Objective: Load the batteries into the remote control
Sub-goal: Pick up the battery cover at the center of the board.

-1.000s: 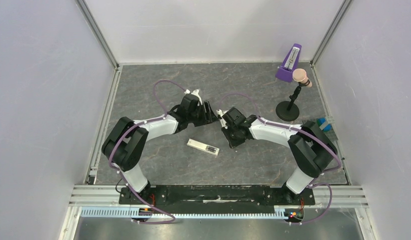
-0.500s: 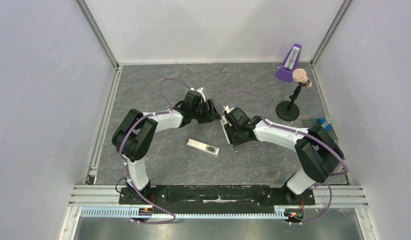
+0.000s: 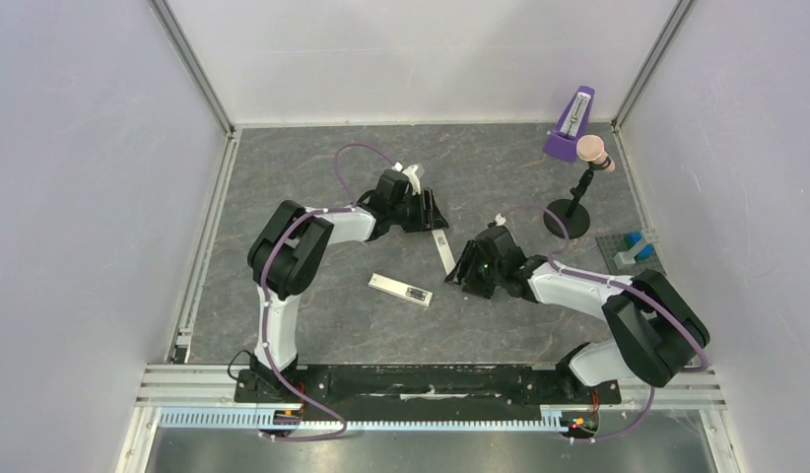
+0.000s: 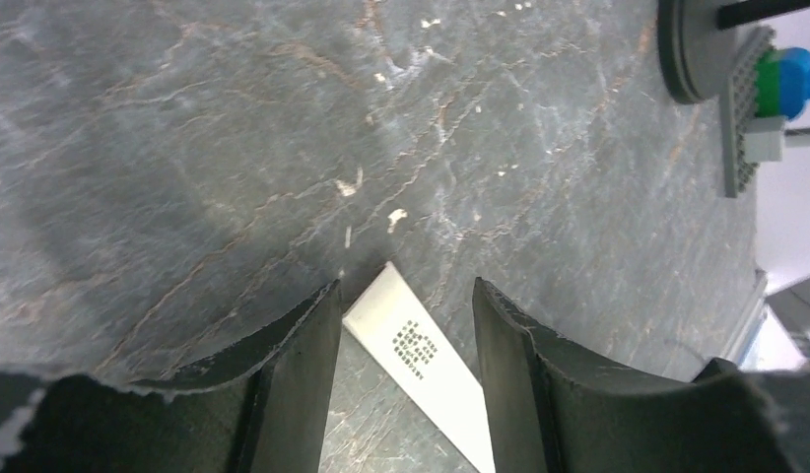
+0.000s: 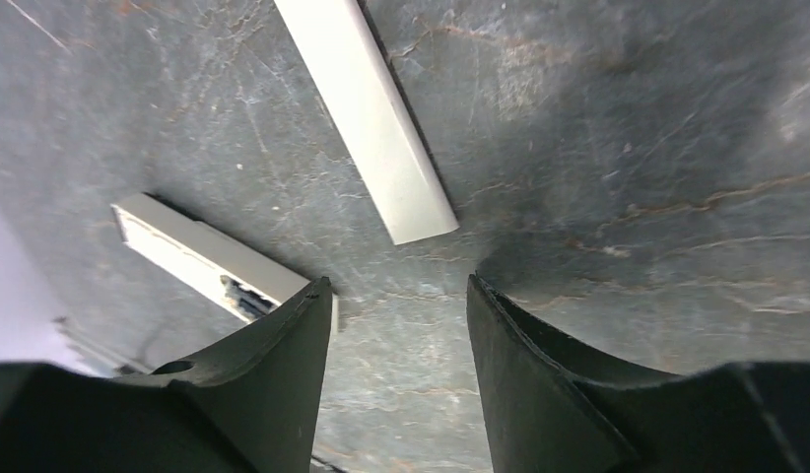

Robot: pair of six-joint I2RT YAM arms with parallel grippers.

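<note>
Lying recess-up for loading, the remote control [image 3: 401, 290] rests on the bench [image 3: 312, 177]; left gripper [image 4: 405, 298] and right gripper [image 5: 396, 292] gape empty near the cover strip [image 3: 442, 251].

A: Top view, quick?
B: Bright, even, diffuse light from above. Sharp corner to corner. Only faint soft shadows under the left arm [image 3: 317, 229] and right arm [image 3: 578, 284] on the grey surface [image 3: 283, 168]. Walls [image 3: 76, 197] carry a lilac cast.
A: Left wrist?
B: Pale sheen top centre, heavy shadow lower left. Jaws close to the lens, soft, near black. White strip [image 4: 431, 379] bright, dot print readable. Right edge blown out.
A: Right wrist?
B: Dimmer. Broad shadow across the right side. Strip crisp, thin dark shadow line along one edge. Remote [image 5: 184, 251] slightly soft, recess murky. Jaws underexposed, little detail.
</note>
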